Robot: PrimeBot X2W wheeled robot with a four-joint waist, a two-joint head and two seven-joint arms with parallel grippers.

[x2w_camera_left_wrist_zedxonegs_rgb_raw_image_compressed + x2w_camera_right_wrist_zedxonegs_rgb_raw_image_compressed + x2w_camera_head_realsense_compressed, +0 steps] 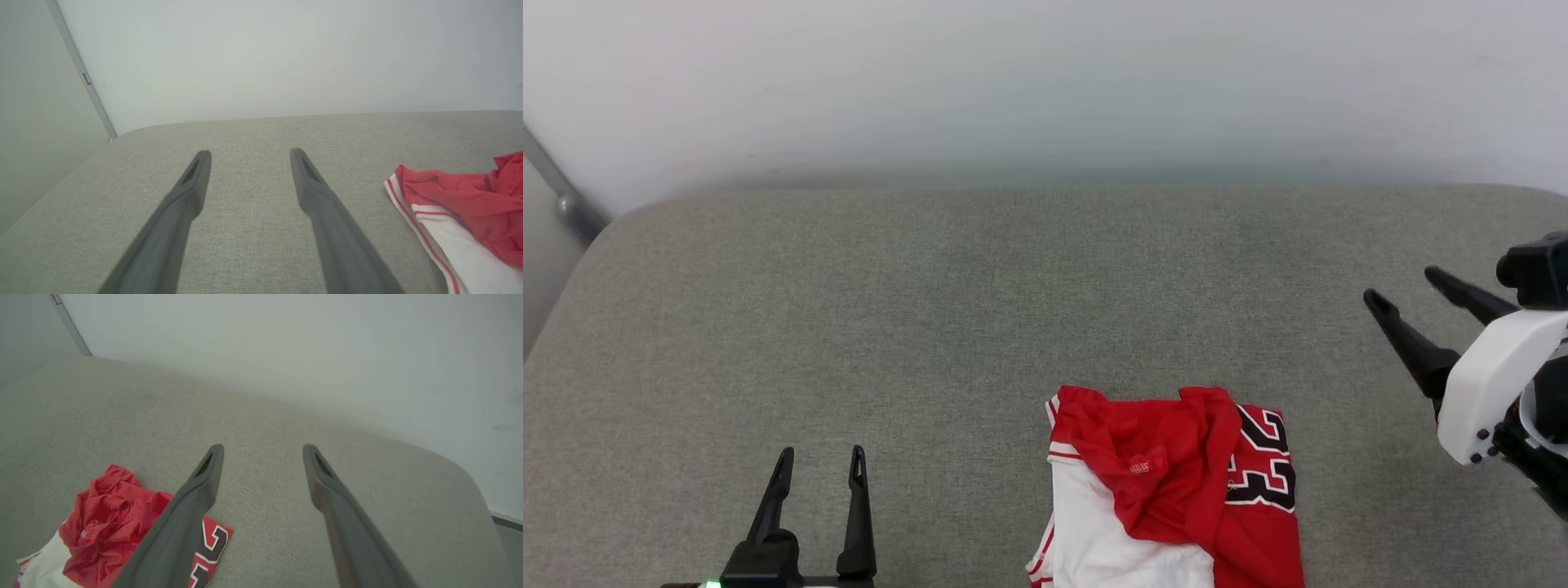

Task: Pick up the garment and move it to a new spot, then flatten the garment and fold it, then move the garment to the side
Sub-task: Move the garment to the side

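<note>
Head: garment crumpled on grey counter, near side, centre-right; left hand & right hand both spread wide, empty. L wrist: garment right of left hand, no contact. R wrist: garment lower left, partly behind right hand's finger.

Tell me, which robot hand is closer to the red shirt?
Right, I think, though it's close. The right gripper is past the far right corner of the garment, jaws open. The left gripper sits out to its left, jaws open too.
</note>
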